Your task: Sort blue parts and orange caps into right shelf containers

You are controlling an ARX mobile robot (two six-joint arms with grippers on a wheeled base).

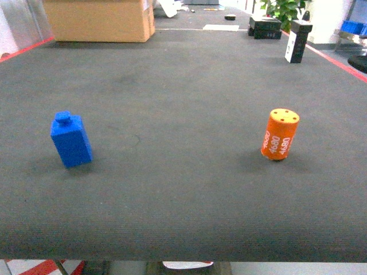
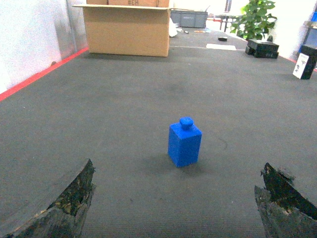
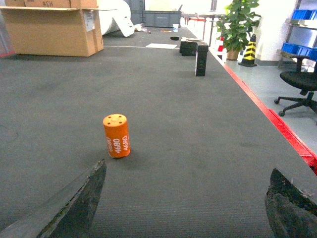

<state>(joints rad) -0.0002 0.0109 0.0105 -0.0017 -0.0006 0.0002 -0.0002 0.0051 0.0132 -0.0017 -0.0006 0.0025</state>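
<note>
A blue block-shaped part (image 1: pixel 71 140) with a round knob on top stands on the dark grey mat at the left. It also shows in the left wrist view as the blue part (image 2: pixel 184 142), ahead of my left gripper (image 2: pixel 176 198), whose jaws stand wide open with nothing between them. An orange cylindrical cap (image 1: pixel 280 134) with white "4680" print stands upright at the right. The right wrist view has the orange cap (image 3: pixel 116 135) ahead and left of my right gripper (image 3: pixel 190 196), also wide open and empty. Neither gripper shows in the head view. The shelf containers are in view at the far right.
A large cardboard box (image 1: pixel 100 19) stands at the far left of the mat. A black-and-white box (image 1: pixel 297 41) and black cases (image 1: pixel 265 27) sit at the far right. A red line (image 3: pixel 270 116) marks the mat's right edge, with an office chair (image 3: pixel 300 82) beyond.
</note>
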